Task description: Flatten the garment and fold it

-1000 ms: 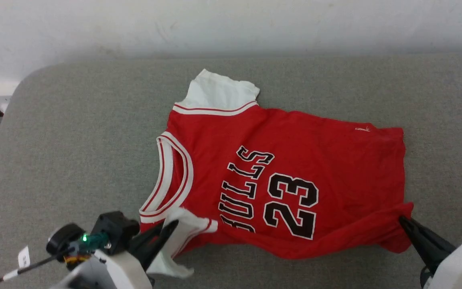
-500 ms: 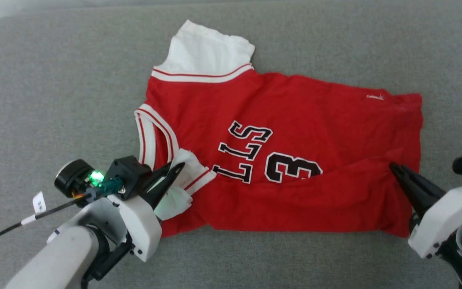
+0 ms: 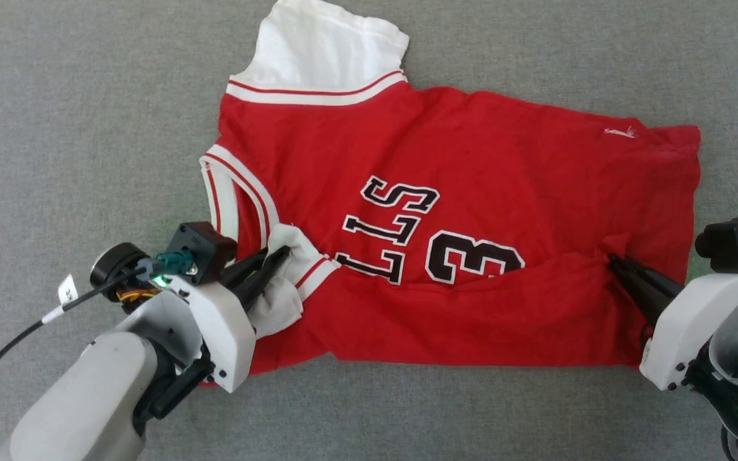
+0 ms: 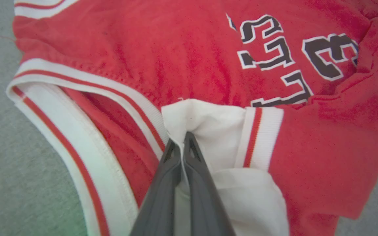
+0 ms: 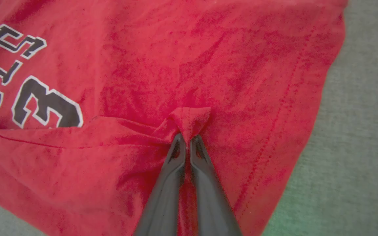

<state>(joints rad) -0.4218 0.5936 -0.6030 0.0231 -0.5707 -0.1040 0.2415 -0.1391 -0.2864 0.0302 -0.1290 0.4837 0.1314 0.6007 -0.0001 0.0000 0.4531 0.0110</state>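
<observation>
The red garment (image 3: 484, 153) lies on the grey surface with its neck to the left and hem to the right. Its near long edge is folded over onto the front, hiding part of the black letters and number. One white sleeve (image 3: 324, 48) lies flat at the far side. My left gripper (image 3: 279, 253) is shut on the near white sleeve (image 4: 208, 124), pinched between its fingers (image 4: 184, 144). My right gripper (image 3: 612, 259) is shut on a bunch of red cloth (image 5: 190, 119) at the near hem corner.
The grey padded surface (image 3: 87, 96) spreads around the garment on all sides. A black cable with a white tag (image 3: 65, 291) trails from my left wrist at the lower left.
Both grippers carried the near edge of the garment away from me and over its front, covering more of the lettering. The head camera tilted down, so the wall and table edge left the picture.
</observation>
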